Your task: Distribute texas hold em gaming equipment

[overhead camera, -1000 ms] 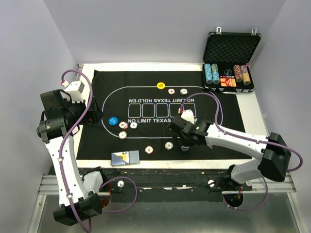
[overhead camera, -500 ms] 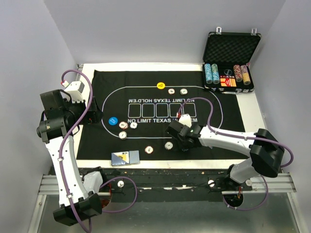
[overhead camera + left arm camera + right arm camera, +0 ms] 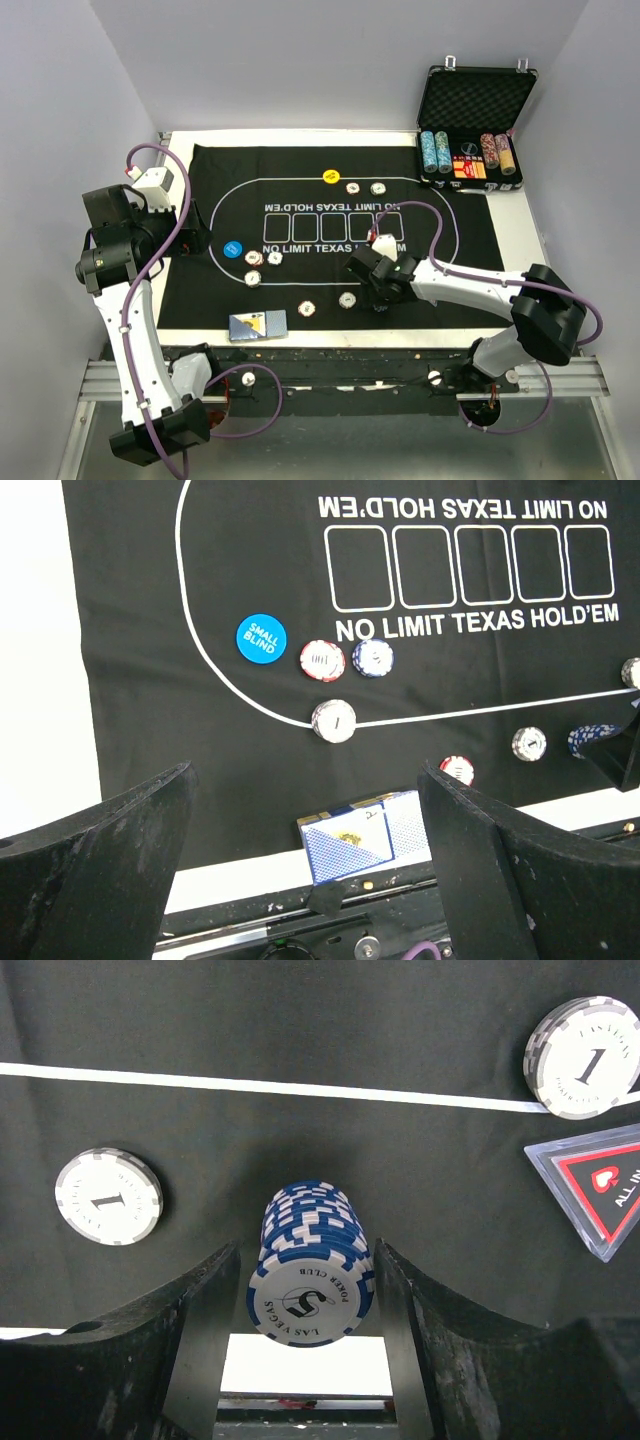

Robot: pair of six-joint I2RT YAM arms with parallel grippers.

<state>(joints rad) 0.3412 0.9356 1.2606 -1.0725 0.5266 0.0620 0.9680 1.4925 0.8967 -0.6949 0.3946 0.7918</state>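
Blue chip stack [image 3: 312, 1270] stands upright on the black mat [image 3: 300, 1130], on the near side of the white line and close to the mat's near edge. In my right wrist view it has a single white chip [image 3: 109, 1196] to one side and the red triangular marker [image 3: 590, 1185] to the other, both apart from it. Right gripper [image 3: 305, 1252] is down around the stack, jaws partway open with one finger on each flank. One side looks about touching and the other shows a thin dark sliver, so I can't tell if I actually have a grip. Risks as I judge them: contact on one side first would push the stack sideways and shear it, fanning chips toward the marker. Pads seated too high would lift only the upper chips and leave the bottom ones behind. A loose stack under a light squeeze could drop its middle chips on the lift. Second white chip [image 3: 583, 1056] sits on the line, out of the way. Left gripper [image 3: 305, 772] hangs wide open over the mat's left edge, away from the card deck [image 3: 362, 840], holding nothing
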